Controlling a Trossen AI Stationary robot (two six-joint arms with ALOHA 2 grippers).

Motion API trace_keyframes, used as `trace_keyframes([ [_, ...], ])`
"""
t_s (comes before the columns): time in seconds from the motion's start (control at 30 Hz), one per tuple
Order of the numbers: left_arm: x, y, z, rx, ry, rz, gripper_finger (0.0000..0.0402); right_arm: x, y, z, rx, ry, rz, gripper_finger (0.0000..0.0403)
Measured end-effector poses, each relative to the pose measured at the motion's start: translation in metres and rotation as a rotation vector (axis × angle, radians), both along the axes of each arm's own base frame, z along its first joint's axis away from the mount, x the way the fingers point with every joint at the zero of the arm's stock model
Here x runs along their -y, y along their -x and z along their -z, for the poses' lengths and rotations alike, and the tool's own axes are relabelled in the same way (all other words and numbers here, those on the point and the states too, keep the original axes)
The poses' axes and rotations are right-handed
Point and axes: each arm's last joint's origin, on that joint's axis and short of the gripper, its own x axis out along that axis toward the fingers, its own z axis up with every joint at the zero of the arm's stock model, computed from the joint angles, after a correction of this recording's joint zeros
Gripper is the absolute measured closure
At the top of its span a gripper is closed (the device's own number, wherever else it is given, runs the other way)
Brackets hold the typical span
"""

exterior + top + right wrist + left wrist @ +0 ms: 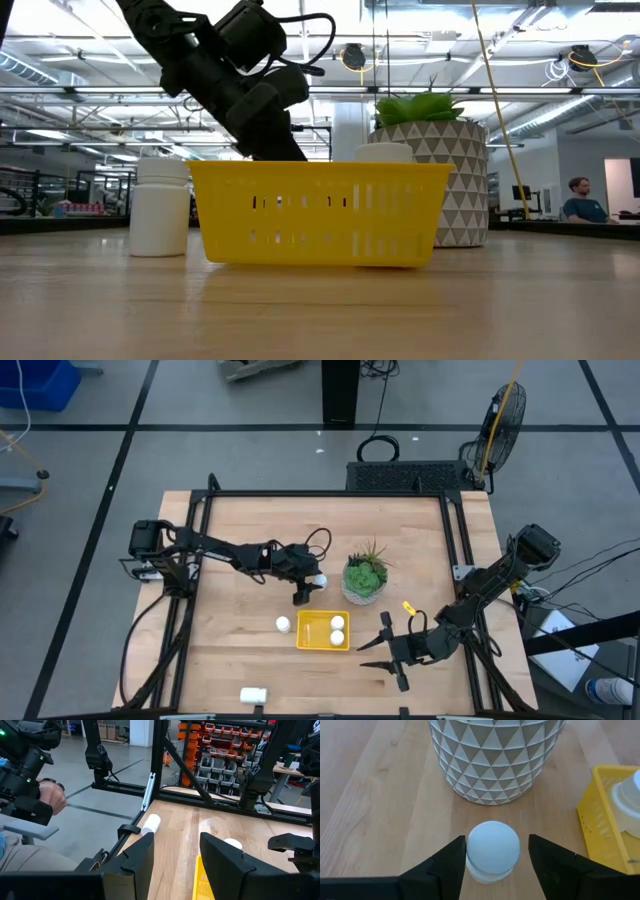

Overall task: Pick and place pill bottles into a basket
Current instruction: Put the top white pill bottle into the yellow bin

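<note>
My left gripper point(308, 588) is open and low over the table, just left of the plant pot. Its fingers stand on either side of an upright white pill bottle point(492, 849), which rests on its base on the wood and also shows in the high view point(320, 580). The yellow basket point(310, 632) holds two bottles point(337, 630). Another bottle point(283, 624) stands left of the basket and shows in the low view point(160, 205). One more bottle point(253, 696) lies on its side near the table's near edge. My right gripper point(388, 650) is open and empty, right of the basket. My left gripper comes at the bottle on a slant, one finger on each side of its cap. One finger point(454, 862) stands right against the cap's edge point(470, 847), and I cannot tell whether it touches. The other finger point(545, 860) stands clear of the cap.
The pale patterned pot point(495, 755) with the green plant point(365, 572) stands close beyond the bottle. The basket's wall point(600, 825) is beside my left gripper. A small yellow piece point(408, 606) hangs on my right gripper's cable. People show in the room beyond the table point(580, 200).
</note>
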Motion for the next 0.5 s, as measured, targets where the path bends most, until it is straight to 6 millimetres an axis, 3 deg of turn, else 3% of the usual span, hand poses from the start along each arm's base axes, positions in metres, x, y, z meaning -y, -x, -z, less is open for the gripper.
trace_keyframes([
  [0.5, 0.000, -0.006, 0.020, -0.025, 0.007, -0.002, 0.0167, -0.002, 0.001, -0.001, 0.010, -0.007, -0.008, 0.0252],
])
